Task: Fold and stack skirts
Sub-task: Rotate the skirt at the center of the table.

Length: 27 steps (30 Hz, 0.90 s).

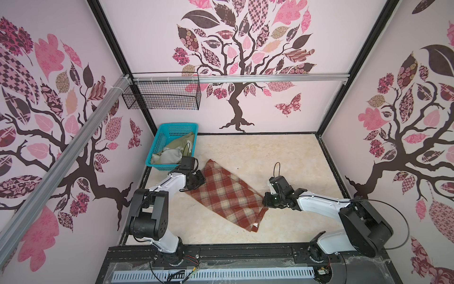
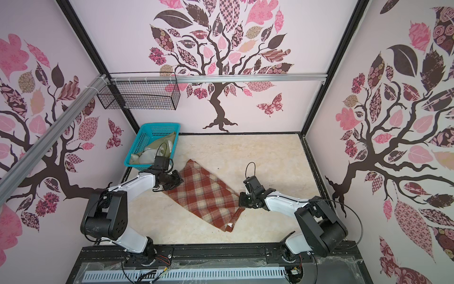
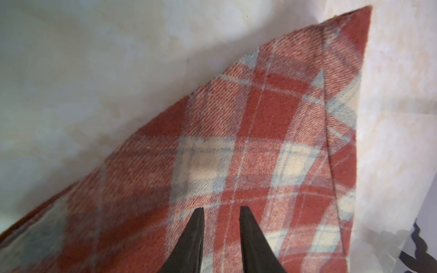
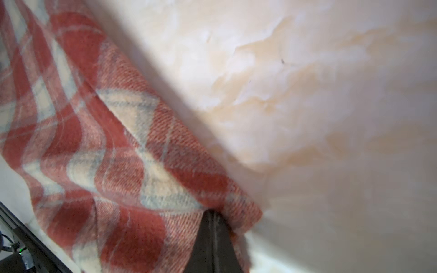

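Two skirts are in my view. I see the thick rust-red and cream plaid skirt (image 1: 226,194) lying flat and diagonal on the cream marbled tabletop (image 1: 282,152). The plain olive-green skirt (image 1: 188,140) with pale lining sits crumpled inside the turquoise plastic basket (image 1: 159,142) at the far left corner. My left gripper (image 3: 221,209) is over the plaid skirt's left edge, jaws parted, holding nothing. My right gripper (image 4: 214,214) is clamped on its right edge
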### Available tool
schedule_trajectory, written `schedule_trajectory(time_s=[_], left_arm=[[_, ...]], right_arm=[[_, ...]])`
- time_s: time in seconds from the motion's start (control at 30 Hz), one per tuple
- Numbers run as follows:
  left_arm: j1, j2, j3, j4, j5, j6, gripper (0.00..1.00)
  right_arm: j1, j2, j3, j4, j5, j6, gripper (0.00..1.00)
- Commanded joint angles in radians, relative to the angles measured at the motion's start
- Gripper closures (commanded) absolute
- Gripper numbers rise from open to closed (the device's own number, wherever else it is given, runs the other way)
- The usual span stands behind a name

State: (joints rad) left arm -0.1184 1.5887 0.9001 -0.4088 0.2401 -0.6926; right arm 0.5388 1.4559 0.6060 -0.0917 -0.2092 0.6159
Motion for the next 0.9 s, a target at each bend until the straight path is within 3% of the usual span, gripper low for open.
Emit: schedule_trajectory(time_s=[0.0,0.17,0.37,0.53,0.67,0.87], left_arm=[[0.023,-0.001,-0.02,0.035,0.06,-0.031,0.71],[0.049,-0.016,0.009,0.018,0.07,-0.021,0.71],[0.067,-0.028,0.029,0.012,0.063,-0.01,0.71],[0.066,-0.021,-0.011,0.05,0.064,-0.037,0.73],[0.069,-0.018,-0.051,0.1,0.061,-0.074,0.73],[0.087,0.025,-0.073,0.154,0.057,-0.116,0.76]], right_arm=[[-0.079,0.116,0.07,0.001,-0.002,-0.025,1.0],[-0.105,0.181,0.197,-0.046,-0.022,-0.081,1.0],[-0.098,0.019,0.214,-0.114,-0.006,-0.099,1.0],[-0.014,-0.12,0.186,-0.187,0.005,-0.102,1.0],[0.047,-0.169,0.092,-0.145,-0.026,-0.023,1.0],[0.048,-0.137,-0.032,-0.03,-0.04,0.034,1.0]])
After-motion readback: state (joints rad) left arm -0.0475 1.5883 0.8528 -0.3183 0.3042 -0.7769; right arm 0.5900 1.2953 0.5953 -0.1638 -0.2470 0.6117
